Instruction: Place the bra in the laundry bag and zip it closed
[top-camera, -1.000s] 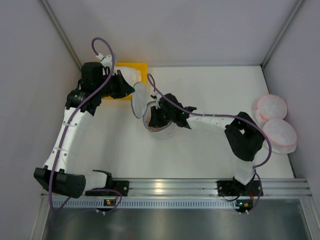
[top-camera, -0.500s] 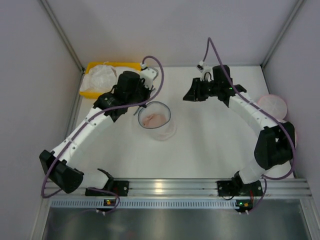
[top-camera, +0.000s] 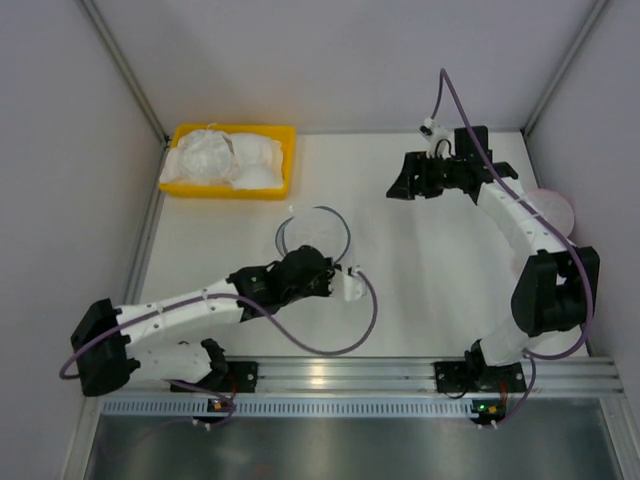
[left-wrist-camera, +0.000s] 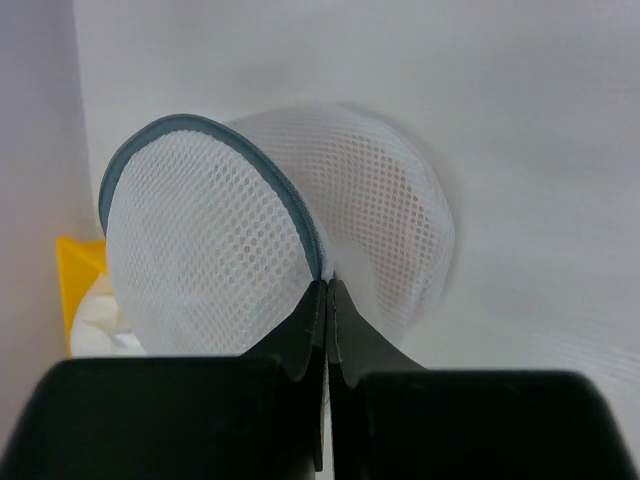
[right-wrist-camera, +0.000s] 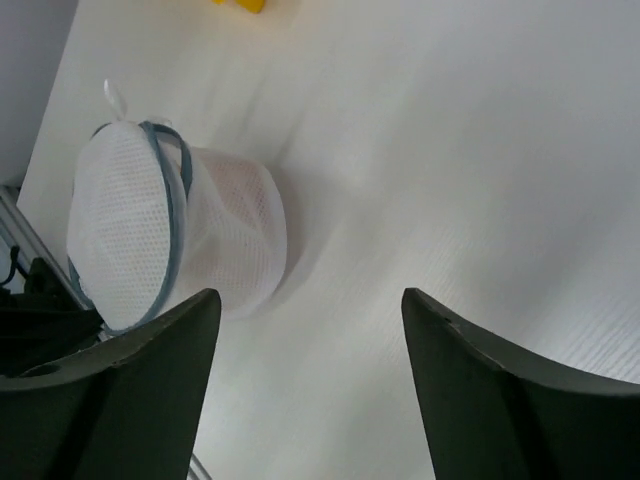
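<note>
The laundry bag (top-camera: 315, 228), white mesh with a dark grey zipper rim, stands mid-table with its round flap (left-wrist-camera: 200, 250) raised. The pale pink bra (right-wrist-camera: 238, 188) shows faintly through the mesh inside it (left-wrist-camera: 405, 205). My left gripper (top-camera: 316, 258) reaches in from the near side and is shut on the bag's grey rim (left-wrist-camera: 326, 280). My right gripper (top-camera: 401, 187) hangs above the back right of the table, away from the bag (right-wrist-camera: 175, 235). It is open (right-wrist-camera: 310, 295) with nothing between its fingers.
A yellow bin (top-camera: 283, 160) with white lumpy garments (top-camera: 225, 155) sits at the back left. A pink-rimmed mesh pouch (top-camera: 562, 205) lies at the right edge, partly behind the right arm. Walls close in the left, back and right.
My right gripper left the bag, rose to the back right and opened wide. My left arm swung from the yellow bin round to the bag's near side, shut on its rim.
</note>
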